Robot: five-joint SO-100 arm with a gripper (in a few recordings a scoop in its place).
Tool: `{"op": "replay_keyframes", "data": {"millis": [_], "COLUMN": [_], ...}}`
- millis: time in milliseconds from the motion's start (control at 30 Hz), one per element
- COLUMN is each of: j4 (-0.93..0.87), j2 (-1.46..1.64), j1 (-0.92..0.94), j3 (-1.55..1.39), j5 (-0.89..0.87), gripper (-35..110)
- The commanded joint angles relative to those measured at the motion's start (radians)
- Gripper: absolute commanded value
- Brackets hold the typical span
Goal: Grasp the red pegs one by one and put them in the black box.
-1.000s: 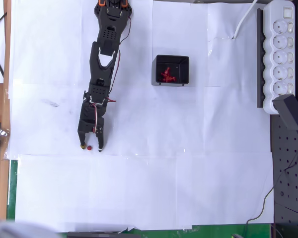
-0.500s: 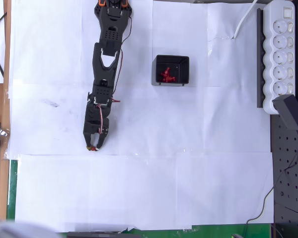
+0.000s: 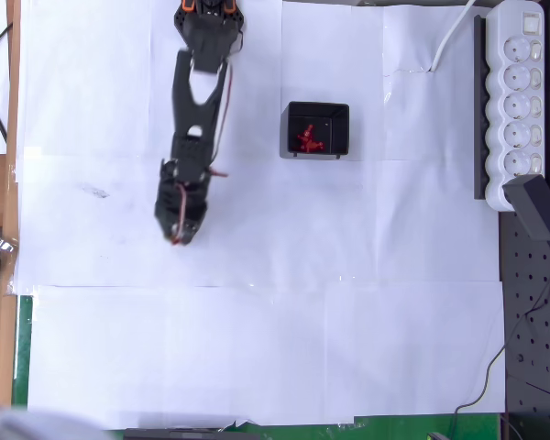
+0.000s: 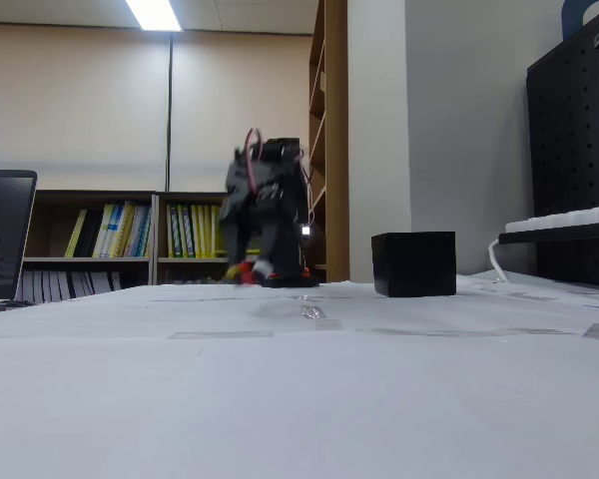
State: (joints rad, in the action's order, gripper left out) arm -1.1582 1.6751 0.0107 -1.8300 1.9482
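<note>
Several glossy red pegs (image 3: 306, 139) lie heaped inside the square, thin-walled black box (image 3: 341, 117) on the paper-covered counter (image 3: 257, 348) — well apart, the gripper (image 3: 176, 238) has jaws narrowed on one red peg (image 3: 174, 241).

Wide open paper between the arm and the box.

In the overhead view, bare white paper is lying across the tabletop (image 3: 257, 348) between the gripper (image 3: 177, 240) at left and the black box (image 3: 317, 129) at upper right, so nothing is blocking that path. A power strip (image 3: 519, 101) and black pegboard (image 3: 532, 302) are hemming in the right edge. In the fixed view, the box's walls (image 4: 413, 263) are standing up as the one raised obstacle on the sheet.
</note>
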Motion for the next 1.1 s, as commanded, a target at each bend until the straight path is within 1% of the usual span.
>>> {"op": "replay_keyframes", "data": {"millis": [0,67,167,233,333,400,533,667,800,967,1067], "j4": [-0.495,-0.571,-0.598,-0.581,-0.482,-0.368,-0.127,0.023,0.049,0.044,0.005], "j2": [-0.344,-0.428,-0.495,-0.509,-0.506,-0.506,-0.479,-0.44,-0.433,-0.439,-0.483], "j1": [-0.198,-0.339,-0.532,-0.635,-0.735,-0.765,-0.795,-0.795,-0.792,-0.785,-0.759], "j3": [-0.097,-0.064,-0.025,0.017,0.11,0.216,0.437,0.54,0.549,0.549,0.52], "j5": [0.075,0.16,0.298,0.365,0.439,0.485,0.5,0.503,0.508,0.517,0.52], "gripper": [0,0,0,0,0,0,0,0,3,19,24]}}
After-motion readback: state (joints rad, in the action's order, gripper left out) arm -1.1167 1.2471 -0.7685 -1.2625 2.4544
